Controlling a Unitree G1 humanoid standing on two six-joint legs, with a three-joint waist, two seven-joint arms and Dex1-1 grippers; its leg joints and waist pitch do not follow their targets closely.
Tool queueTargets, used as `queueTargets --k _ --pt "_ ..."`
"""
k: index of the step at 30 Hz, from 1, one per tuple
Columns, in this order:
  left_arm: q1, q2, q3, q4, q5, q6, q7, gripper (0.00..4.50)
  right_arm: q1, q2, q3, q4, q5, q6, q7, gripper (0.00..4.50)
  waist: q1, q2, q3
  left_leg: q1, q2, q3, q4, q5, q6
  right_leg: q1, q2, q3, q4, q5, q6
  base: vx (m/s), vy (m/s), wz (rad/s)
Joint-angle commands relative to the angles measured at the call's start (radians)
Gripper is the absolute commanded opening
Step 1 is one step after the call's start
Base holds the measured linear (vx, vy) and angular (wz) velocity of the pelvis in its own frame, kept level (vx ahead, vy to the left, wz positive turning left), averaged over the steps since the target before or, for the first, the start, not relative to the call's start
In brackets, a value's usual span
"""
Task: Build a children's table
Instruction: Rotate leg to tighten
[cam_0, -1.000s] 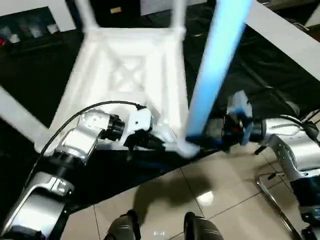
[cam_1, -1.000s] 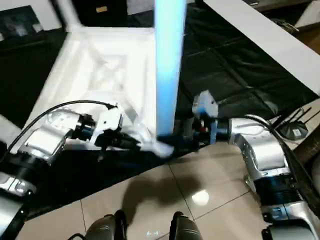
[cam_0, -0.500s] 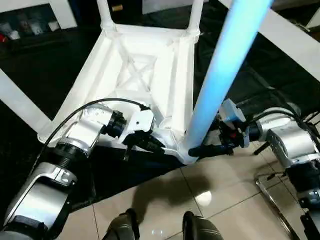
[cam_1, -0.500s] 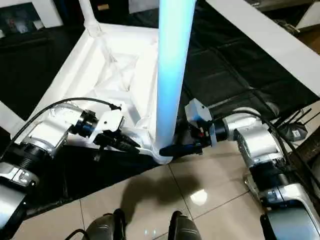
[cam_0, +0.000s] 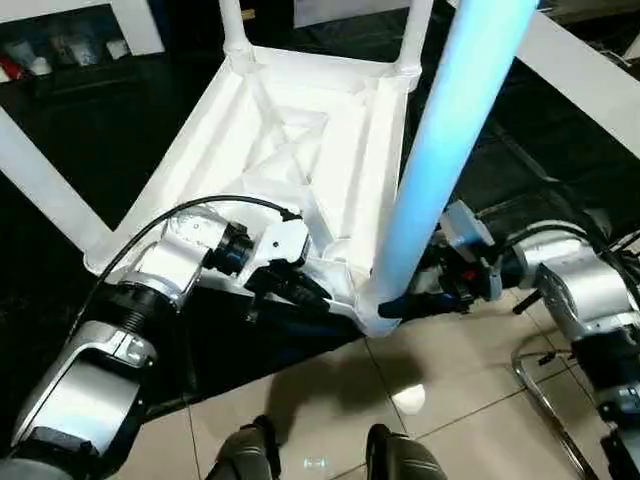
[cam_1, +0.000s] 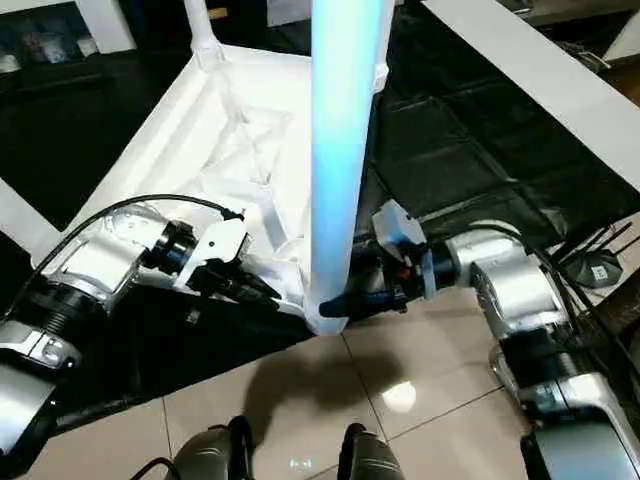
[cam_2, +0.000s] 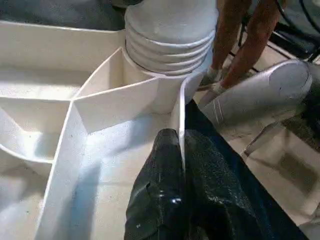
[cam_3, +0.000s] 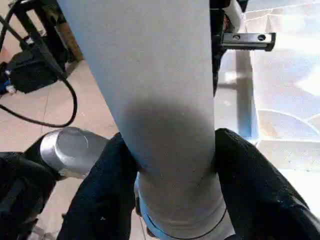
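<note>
Head views: The tabletop (cam_0: 290, 150) lies upside down on the black work surface (cam_1: 480, 150), ribbed underside up, with its near corner at the surface's edge above the tiled floor (cam_0: 470, 400). Two legs (cam_0: 232, 25) stand in the far sockets and one in the left corner. A fourth leg (cam_0: 450, 140) stands in the near corner socket (cam_0: 375, 305), leaning slightly. The left gripper (cam_0: 305, 292) reaches the rim beside that socket. The right gripper (cam_1: 345, 300) sits at the leg's base.

Left wrist view: The left fingers (cam_2: 160, 200) are pinched shut on the thin rim wall (cam_2: 176, 115) of the tabletop, just beside the ribbed collar of the leg (cam_2: 170, 30). A person's legs (cam_2: 245, 45) stand beyond the corner.

Right wrist view: The right fingers (cam_3: 107, 195) bracket the leg (cam_3: 160, 100) low down, touching it on both sides, about half open and closed on its width.

Procedure, as judged: The step in hand is seating the fourth leg. Keep the left pinch firm so the tabletop cannot slide off the edge. Bring the leg upright before pressing, since a tilted leg is likely to bind in the socket. Grip low, as here, to limit wobble. No socket is left empty.
</note>
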Motion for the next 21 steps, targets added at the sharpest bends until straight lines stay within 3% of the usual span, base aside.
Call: queueTargets --k 1,2,5,7,9,11,12,13,14,15,16,17,18,21 --pt "0.014 -0.047 0.038 -0.030 0.027 0.113 0.211 0.00 0.042 0.070 0.008 -0.039 0.001 0.062 -0.162 2.01 -0.009 -0.011 -0.076 0.033 0.057 -0.012 -0.058 -0.190 0.110 0.052 -0.049 0.038 -0.050 -0.201 -0.300 0.000 0.000 0.00" --pt "0.017 -0.067 0.061 -0.046 0.027 0.154 0.283 0.00 0.053 0.101 -0.002 -0.048 -0.017 0.077 -0.245 2.01 -0.012 -0.008 -0.071 0.032 0.055 -0.013 -0.062 -0.229 0.090 0.048 -0.049 0.038 -0.060 -0.267 -0.286 0.000 0.000 0.00" --pt "0.023 -0.111 0.104 -0.072 0.017 0.226 0.395 0.00 0.060 0.181 -0.030 -0.055 -0.038 0.114 -0.406 2.00 -0.032 -0.016 -0.064 0.029 0.045 -0.027 -0.070 -0.314 0.021 0.047 -0.053 0.033 -0.080 -0.497 -0.206 -0.039 0.004 -0.06" --pt "0.036 -0.167 0.136 -0.106 0.014 0.288 0.498 0.00 0.056 0.284 -0.050 -0.046 -0.065 0.129 -0.566 1.99 -0.050 -0.014 -0.061 0.022 0.043 -0.035 -0.076 -0.343 -0.001 0.046 -0.054 0.029 -0.084 -0.562 -0.173 -0.030 0.006 -0.05" --pt "0.044 -0.192 0.148 -0.123 0.016 0.312 0.544 0.00 0.052 0.325 -0.057 -0.040 -0.077 0.134 -0.631 1.99 -0.071 -0.019 -0.060 0.022 0.039 -0.038 -0.074 -0.372 -0.003 0.039 -0.054 0.028 -0.094 -0.620 -0.133 0.000 0.000 0.00" --pt "0.051 -0.217 0.157 -0.138 0.021 0.333 0.593 0.00 0.038 0.373 -0.072 -0.021 -0.087 0.141 -0.709 1.99 -0.074 -0.016 -0.059 0.030 0.036 -0.038 -0.072 -0.384 0.006 0.032 -0.054 0.028 -0.104 -0.655 -0.116 0.000 0.000 0.00" --pt "0.050 -0.257 0.175 -0.149 0.038 0.351 0.688 0.00 -0.004 0.451 -0.109 0.039 -0.110 0.133 -0.862 1.99 -0.087 -0.014 -0.057 0.029 0.036 -0.038 -0.070 -0.389 0.003 0.025 -0.053 0.029 -0.105 -0.673 -0.113 0.000 0.000 0.00" --pt "0.049 -0.296 0.192 -0.166 0.061 0.373 0.789 0.00 -0.046 0.516 -0.145 0.097 -0.134 0.128 -1.018 1.99 -0.091 -0.013 -0.056 0.024 0.034 -0.042 -0.071 -0.392 -0.004 0.029 -0.053 0.024 -0.105 -0.689 -0.107 0.000 0.000 0.00" --pt "0.048 -0.297 0.193 -0.166 0.061 0.373 0.793 0.00 -0.048 0.518 -0.146 0.100 -0.135 0.128 -1.023 1.99 -0.099 -0.016 -0.059 0.009 0.031 -0.049 -0.076 -0.380 -0.018 0.041 -0.052 0.017 -0.098 -0.690 -0.090 -0.027 0.016 -0.22" --pt "0.047 -0.324 0.201 -0.174 0.082 0.382 0.864 0.00 -0.082 0.557 -0.166 0.148 -0.156 0.109 -1.124 1.99 -0.103 -0.014 -0.068 0.015 0.032 -0.049 -0.075 -0.364 -0.015 0.038 -0.049 0.019 -0.099 -0.643 -0.087 -0.027 0.016 -0.22" --pt "0.047 -0.328 0.201 -0.175 0.086 0.385 0.873 0.00 -0.088 0.563 -0.167 0.156 -0.161 0.102 -1.137 1.99 -0.105 -0.011 -0.066 0.017 0.033 -0.047 -0.074 -0.362 -0.010 0.033 -0.048 0.021 -0.098 -0.612 -0.097 0.000 0.000 0.00" --pt "0.049 -0.339 0.202 -0.184 0.096 0.394 0.905 0.00 -0.098 0.579 -0.173 0.169 -0.181 0.076 -1.171 2.55 -0.106 -0.011 -0.071 0.021 0.034 -0.041 -0.072 -0.351 0.007 0.032 -0.045 0.023 -0.100 -0.540 -0.117 0.000 0.000 0.00" --pt "0.049 -0.342 0.201 -0.189 0.101 0.396 0.920 0.00 -0.104 0.592 -0.184 0.180 -0.186 0.060 -1.193 2.69 -0.108 -0.010 -0.070 0.019 0.035 -0.038 -0.072 -0.345 0.014 0.031 -0.043 0.024 -0.096 -0.502 -0.128 0.000 0.000 0.00" --pt "0.058 -0.331 0.186 -0.204 0.110 0.389 0.908 0.00 -0.102 0.593 -0.186 0.180 -0.197 0.042 -1.196 2.88 -0.104 -0.010 -0.079 0.020 0.035 -0.026 -0.065 -0.277 0.065 0.039 -0.037 0.029 -0.081 -0.313 -0.184 0.000 0.000 0.00"
